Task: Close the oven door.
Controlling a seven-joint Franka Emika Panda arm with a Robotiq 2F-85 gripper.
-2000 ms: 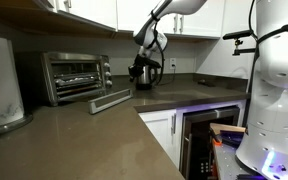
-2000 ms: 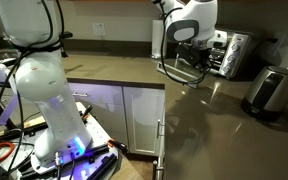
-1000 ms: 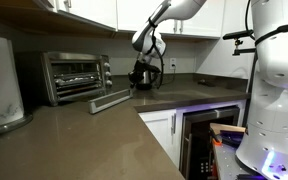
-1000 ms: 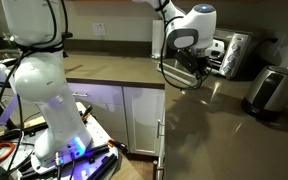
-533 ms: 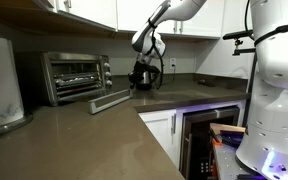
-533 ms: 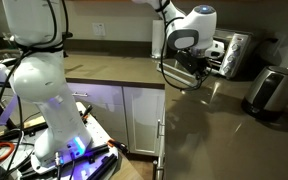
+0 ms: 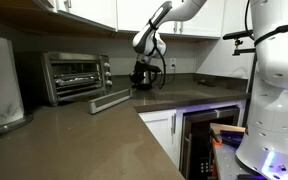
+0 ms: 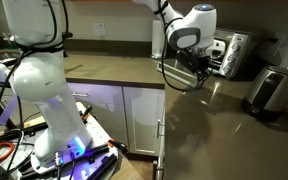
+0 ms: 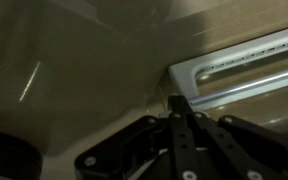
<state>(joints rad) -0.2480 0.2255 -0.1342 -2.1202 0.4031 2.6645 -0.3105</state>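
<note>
Tool (image 7: 141, 82) shifted nearer oven door (image 7: 111, 99); door unmoved, lying open.

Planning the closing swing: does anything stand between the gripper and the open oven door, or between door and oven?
Nothing visible does. The gripper hangs beside the end of the silver-framed glass oven door, and its upward swing looks clear.

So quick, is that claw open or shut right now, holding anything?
Gripper: closed, fingers together, holding nothing, tip beside the open oven door.
</note>
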